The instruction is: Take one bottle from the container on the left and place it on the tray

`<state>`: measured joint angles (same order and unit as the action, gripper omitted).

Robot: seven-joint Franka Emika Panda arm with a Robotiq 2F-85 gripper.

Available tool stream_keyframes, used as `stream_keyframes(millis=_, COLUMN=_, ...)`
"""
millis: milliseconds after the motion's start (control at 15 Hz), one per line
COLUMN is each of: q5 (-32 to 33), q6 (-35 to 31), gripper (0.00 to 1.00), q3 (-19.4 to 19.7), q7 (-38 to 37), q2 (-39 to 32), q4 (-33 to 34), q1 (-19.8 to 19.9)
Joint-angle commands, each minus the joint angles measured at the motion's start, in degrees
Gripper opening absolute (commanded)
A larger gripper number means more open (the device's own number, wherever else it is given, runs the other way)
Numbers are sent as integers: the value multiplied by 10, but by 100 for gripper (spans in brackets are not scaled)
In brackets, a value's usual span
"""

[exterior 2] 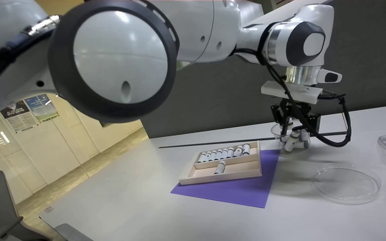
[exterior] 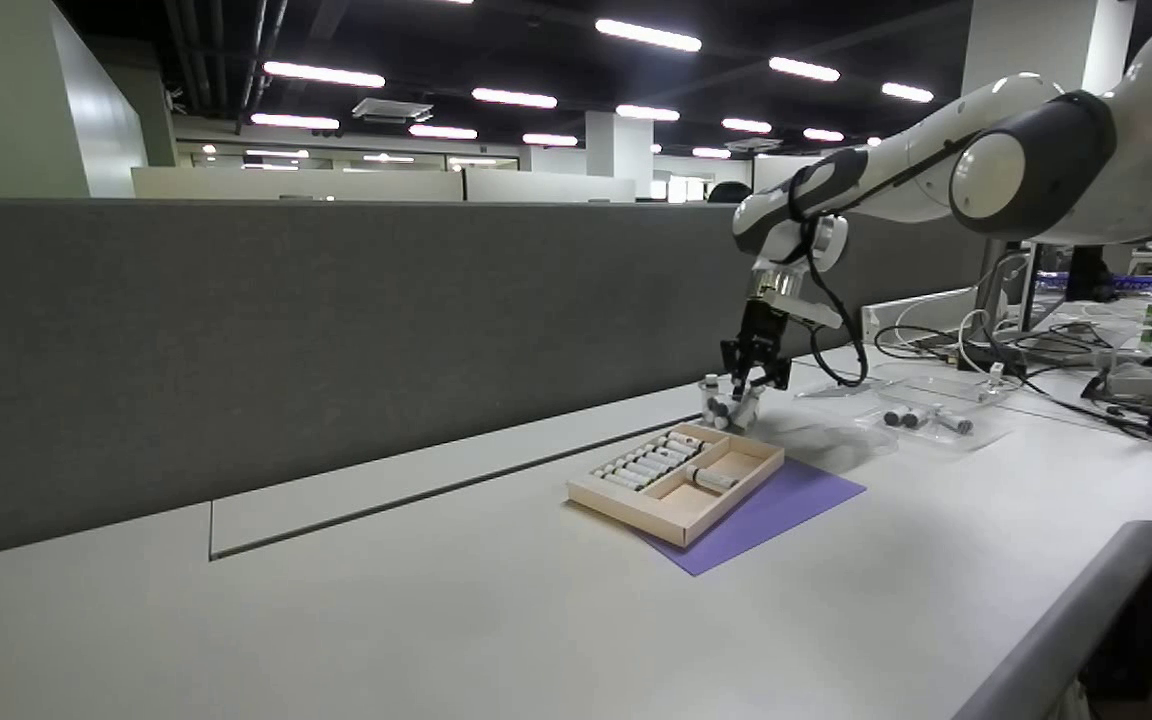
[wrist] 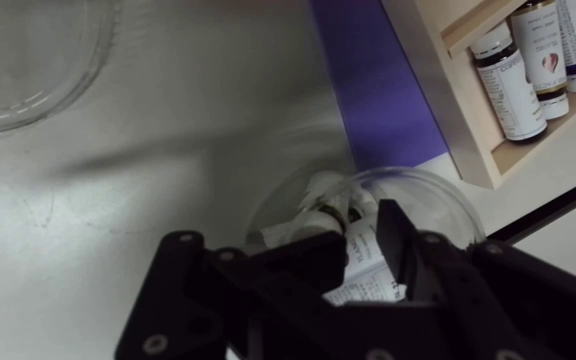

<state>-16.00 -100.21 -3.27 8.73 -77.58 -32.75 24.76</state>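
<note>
A clear round cup [exterior 2: 276,134] with several white-labelled bottles [exterior 2: 292,141] stands beside the pale wooden tray [exterior 2: 226,178]. The tray also shows in an exterior view [exterior: 626,508] and the wrist view [wrist: 440,82]. One compartment holds a row of bottles [exterior: 651,460]; the front side holds a lone bottle [exterior: 711,478]. A separate plain tan tray is not in view. My gripper [wrist: 363,235] points down into the cup, its fingers part-way apart. A white-labelled bottle [wrist: 368,260] shows between and below them; whether they touch it is unclear.
A purple mat [exterior: 776,510] lies partly under the wooden tray. A clear round dish [exterior 2: 347,185] lies on the table near the cup. More bottles [exterior: 911,418] lie in clear plastic ware near cables. A grey partition [exterior: 336,340] runs behind the table.
</note>
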Motion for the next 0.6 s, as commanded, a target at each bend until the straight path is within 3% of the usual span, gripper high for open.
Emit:
stream_keyframes(millis=0, q5=4, q6=10, gripper=55, q3=3, q7=-18, q2=-16, q4=38, q1=-3)
stream_keyframes(millis=400, q5=13, q6=-12, gripper=98, q3=3, q7=16, q2=-19, q4=46, q1=-8)
stream_keyframes(millis=533, q5=18, q6=-27, gripper=100, q3=3, q7=54, q2=-22, q4=50, q1=-12)
